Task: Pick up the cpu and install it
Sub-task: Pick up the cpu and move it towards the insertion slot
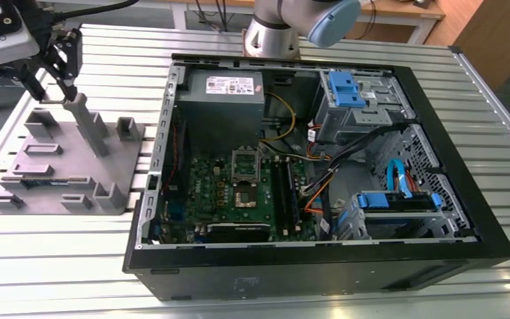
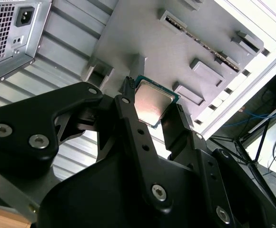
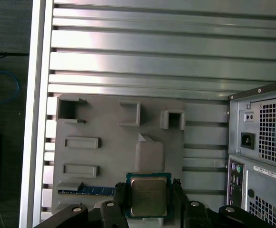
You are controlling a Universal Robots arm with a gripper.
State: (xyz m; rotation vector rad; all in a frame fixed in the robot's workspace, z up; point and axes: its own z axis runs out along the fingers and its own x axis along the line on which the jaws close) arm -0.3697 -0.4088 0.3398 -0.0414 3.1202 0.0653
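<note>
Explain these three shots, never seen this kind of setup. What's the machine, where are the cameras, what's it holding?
The machine is a single robot arm with a two-fingered gripper on its end. The exterior view comes from a camera off the arm, looking down on a slatted metal table. On the table sit an open computer case, with a green motherboard inside, and, on the exterior view's left, a grey plastic block with posts and pockets. Both wrist views come from cameras riding on the arm, looking past the black fingers. They show the cpu, a small square chip with a silvery top. It is gripped by two opposite edges between the fingers, above the grey block, and is not yet in the motherboard.
</note>
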